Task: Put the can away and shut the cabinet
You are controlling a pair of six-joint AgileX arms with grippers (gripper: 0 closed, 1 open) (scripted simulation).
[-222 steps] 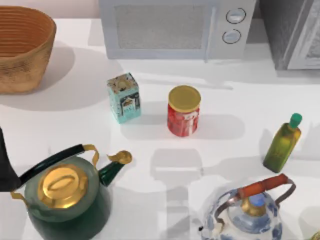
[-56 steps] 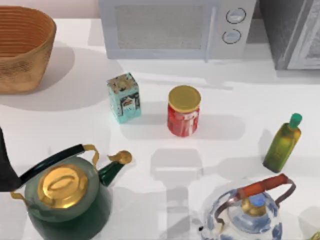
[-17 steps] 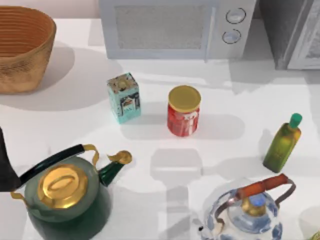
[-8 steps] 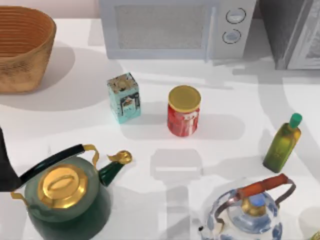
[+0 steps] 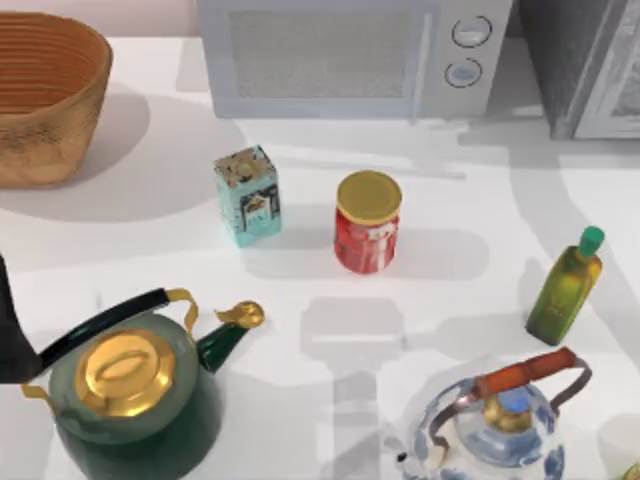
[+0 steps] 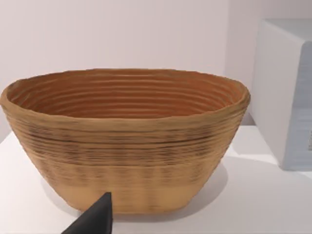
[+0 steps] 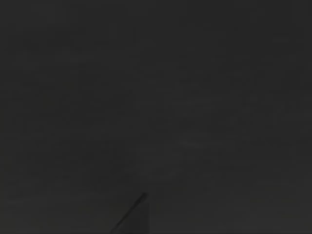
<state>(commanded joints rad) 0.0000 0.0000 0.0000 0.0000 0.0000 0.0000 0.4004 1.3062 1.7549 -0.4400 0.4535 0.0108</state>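
Observation:
The can (image 5: 367,222) is red with a yellow lid and stands upright near the middle of the table, with no gripper touching it. At the far right corner stands the cabinet (image 5: 560,60), grey and speckled, its pale framed door (image 5: 620,80) at the top view's right edge. A dark part of my left arm (image 5: 8,335) sits at the left edge, well away from the can. In the left wrist view one dark fingertip (image 6: 97,219) points toward the woven basket (image 6: 124,141). The right wrist view is dark.
A white microwave (image 5: 350,55) stands at the back, the basket (image 5: 45,95) far left. A teal box (image 5: 248,195) is just left of the can. An oil bottle (image 5: 566,288), a green kettle (image 5: 135,395) and a blue-white kettle (image 5: 500,425) crowd the front.
A soft shadow has drifted across the table's right side near the cabinet. The can and the other objects have stayed where they were.

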